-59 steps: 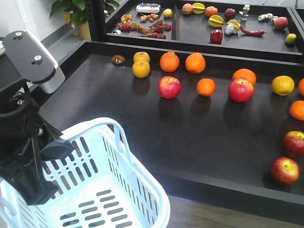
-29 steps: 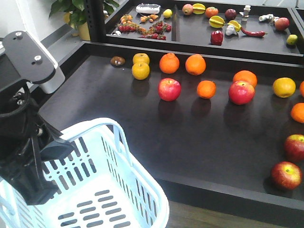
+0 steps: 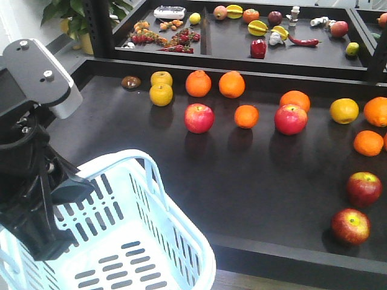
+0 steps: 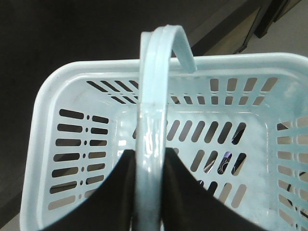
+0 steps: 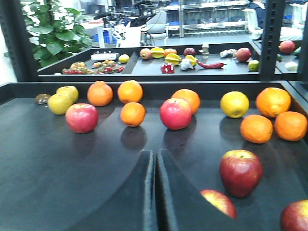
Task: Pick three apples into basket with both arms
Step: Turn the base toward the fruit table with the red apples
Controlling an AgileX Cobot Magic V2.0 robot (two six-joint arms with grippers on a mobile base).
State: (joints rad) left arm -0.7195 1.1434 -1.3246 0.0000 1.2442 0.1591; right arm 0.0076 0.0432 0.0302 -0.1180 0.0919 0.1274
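At the front view's left edge, the left arm (image 3: 27,199) is black with looping black cables (image 3: 18,142), capped by a dark grey plate (image 3: 36,69) bearing two silver screws (image 3: 48,75). Its fingers (image 4: 109,202) are black and pointed.

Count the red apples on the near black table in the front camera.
4 round red apples: two mid-table, two by the front right edge; others may sit outside the frame.

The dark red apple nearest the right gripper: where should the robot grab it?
Grip the apple across its widest middle, one finger on each flank. It sits upright, stem dimple up, round and touching nothing beside it, so coming from above looks safest. The right gripper is shut and must open first.
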